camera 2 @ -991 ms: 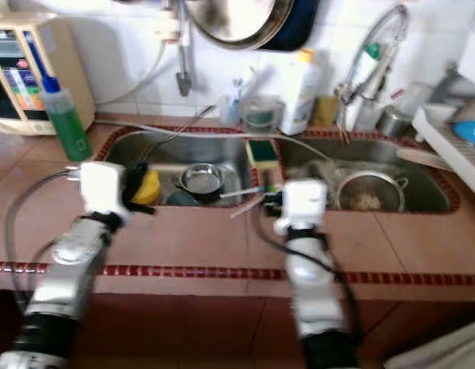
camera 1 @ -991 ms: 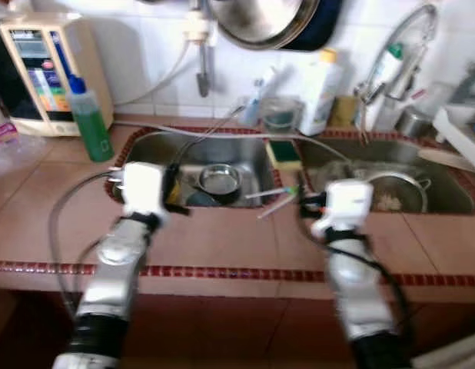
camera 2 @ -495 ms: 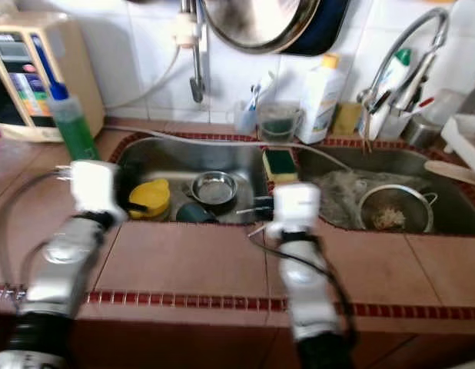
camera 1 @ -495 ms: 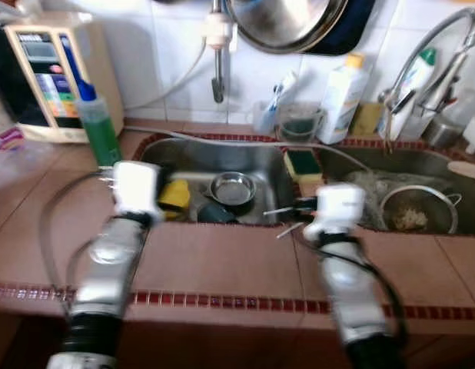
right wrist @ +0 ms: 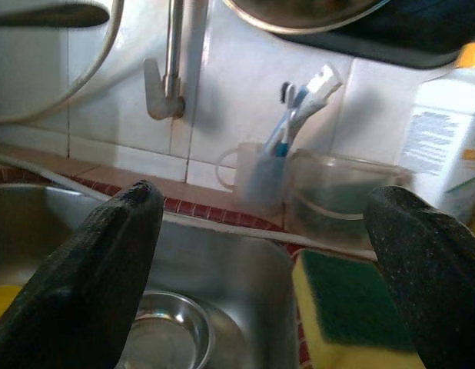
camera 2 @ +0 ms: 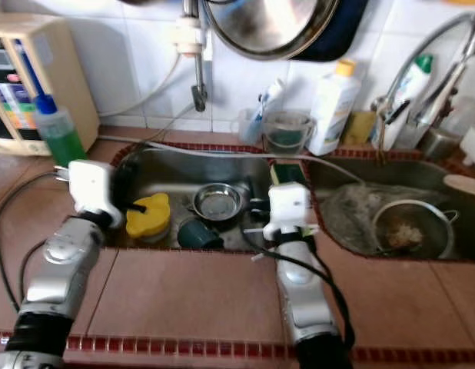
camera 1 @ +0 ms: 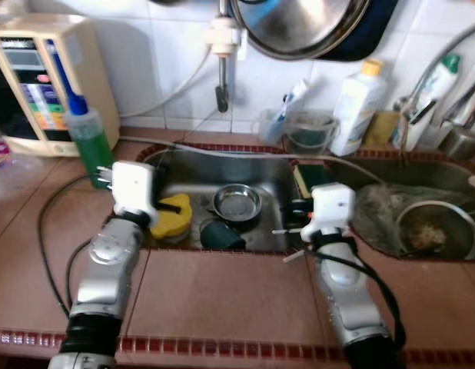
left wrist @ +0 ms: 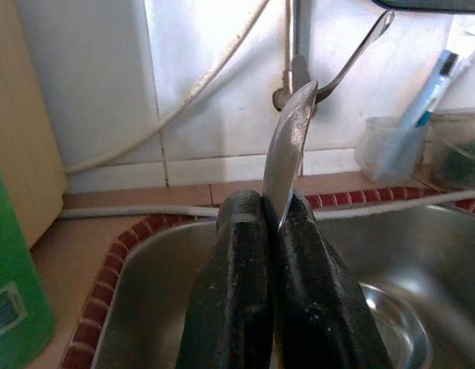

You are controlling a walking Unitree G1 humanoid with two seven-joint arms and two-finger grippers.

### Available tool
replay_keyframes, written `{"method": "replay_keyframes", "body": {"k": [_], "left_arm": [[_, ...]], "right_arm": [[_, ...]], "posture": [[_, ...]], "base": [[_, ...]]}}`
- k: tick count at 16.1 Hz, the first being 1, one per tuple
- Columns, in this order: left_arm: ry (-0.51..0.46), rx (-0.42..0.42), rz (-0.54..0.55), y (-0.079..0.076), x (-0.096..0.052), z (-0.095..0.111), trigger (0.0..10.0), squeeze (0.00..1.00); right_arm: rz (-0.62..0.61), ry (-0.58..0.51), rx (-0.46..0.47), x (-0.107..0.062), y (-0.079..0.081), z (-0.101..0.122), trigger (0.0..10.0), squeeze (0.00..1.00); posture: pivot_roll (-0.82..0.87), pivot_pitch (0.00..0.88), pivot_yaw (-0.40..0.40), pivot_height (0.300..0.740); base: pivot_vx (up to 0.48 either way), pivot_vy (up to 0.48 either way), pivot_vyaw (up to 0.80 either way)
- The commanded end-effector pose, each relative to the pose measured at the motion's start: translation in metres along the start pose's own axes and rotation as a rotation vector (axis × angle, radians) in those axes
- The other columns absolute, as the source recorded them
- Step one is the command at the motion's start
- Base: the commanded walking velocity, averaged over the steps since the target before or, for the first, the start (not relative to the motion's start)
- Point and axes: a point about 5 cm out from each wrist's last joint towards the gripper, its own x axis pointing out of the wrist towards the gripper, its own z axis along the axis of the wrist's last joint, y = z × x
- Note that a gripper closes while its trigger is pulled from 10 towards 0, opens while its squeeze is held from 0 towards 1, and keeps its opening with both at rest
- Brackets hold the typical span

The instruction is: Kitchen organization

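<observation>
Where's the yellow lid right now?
The yellow lid lies in the left sink basin, at its left end, just to the right of the left gripper, with the dark green cup to its right.

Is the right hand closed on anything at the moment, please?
No, the right hand is wide open, its two black fingers spread apart with nothing between them.

I'm looking at a home kitchen: a terracotta-tiled counter (camera 1: 222, 296) with a red mosaic trim, and a double steel sink (camera 1: 245, 181) set into it. White wall tiles behind, a big pan (camera 1: 299, 23) hanging above the tap (camera 1: 220, 54). There's a green soap bottle (camera 1: 88, 138), a toothbrush cup (right wrist: 257, 181), a sponge (right wrist: 337, 311), a strainer (camera 2: 410, 227) with scraps, dishes in the basin.
</observation>
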Motion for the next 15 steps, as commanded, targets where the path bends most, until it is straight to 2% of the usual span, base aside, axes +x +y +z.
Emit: {"method": "replay_keyframes", "body": {"k": [1,5,10,14,15], "left_arm": [[-0.015,-0.01,-0.027,-0.01,0.003,0.003,10.0,0.0],[0.055,0.021,-0.108,-0.013,0.004,-0.001,10.0,0.0],[0.195,0.087,-0.252,-0.021,0.005,-0.012,10.0,0.0],[0.256,0.1,-0.28,-0.027,0.006,-0.017,10.0,0.0],[0.272,0.101,-0.276,-0.027,0.007,-0.018,10.0,0.0]], "right_arm": [[-0.003,0.017,-0.015,-0.004,-0.01,-0.001,10.0,0.0],[0.1,0.092,0.003,-0.019,-0.01,-0.006,10.0,0.0],[0.232,0.097,0.003,-0.035,-0.009,0.006,10.0,0.0],[0.347,0.109,0.051,-0.047,-0.003,0.016,10.0,0.0],[0.389,0.116,0.086,-0.05,-0.001,0.019,10.0,0.0]], "posture": [[-0.11,0.007,-0.014,0.74],[-0.12,0.031,-0.002,0.74],[-0.14,0.058,0.029,0.74],[-0.16,0.068,0.04,0.74],[-0.16,0.069,0.042,0.74]], "base": [[0.0,0.0,0.0],[0.0,0.0,0.0],[0.0,0.0,0.0],[0.0,0.0,0.0],[0.0,0.0,0.0]]}}
